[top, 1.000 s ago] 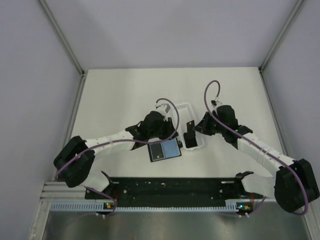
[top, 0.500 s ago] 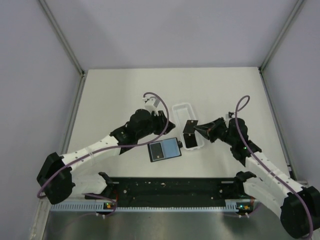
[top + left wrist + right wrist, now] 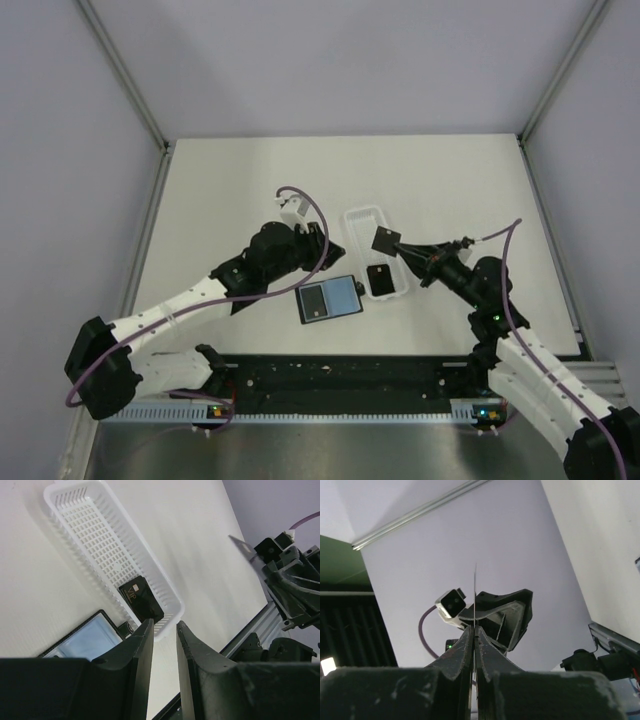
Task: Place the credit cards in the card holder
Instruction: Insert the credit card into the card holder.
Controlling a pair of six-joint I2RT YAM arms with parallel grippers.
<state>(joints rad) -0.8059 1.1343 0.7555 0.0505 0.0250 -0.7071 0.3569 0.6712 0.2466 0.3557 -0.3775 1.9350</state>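
The card holder (image 3: 330, 298) lies open on the table, blue-grey lining up; it also shows in the left wrist view (image 3: 82, 641). One dark credit card (image 3: 380, 280) lies in the near end of the white tray (image 3: 362, 218); in the left wrist view this card (image 3: 141, 599) reads "VIP". My right gripper (image 3: 402, 250) is shut on a second credit card (image 3: 385, 240) and holds it in the air over the tray. In the right wrist view that card (image 3: 475, 587) stands edge-on between the fingers. My left gripper (image 3: 320, 245) hovers left of the tray, above the card holder, jaws slightly apart and empty (image 3: 165, 630).
The long white ribbed tray (image 3: 95, 540) runs away from the card holder's right side. The black rail (image 3: 340, 375) and the arm bases sit at the near edge. Grey walls enclose the table on three sides.
My right gripper has lifted a card out of the tray and raised it almost straight up. My left arm has risen.
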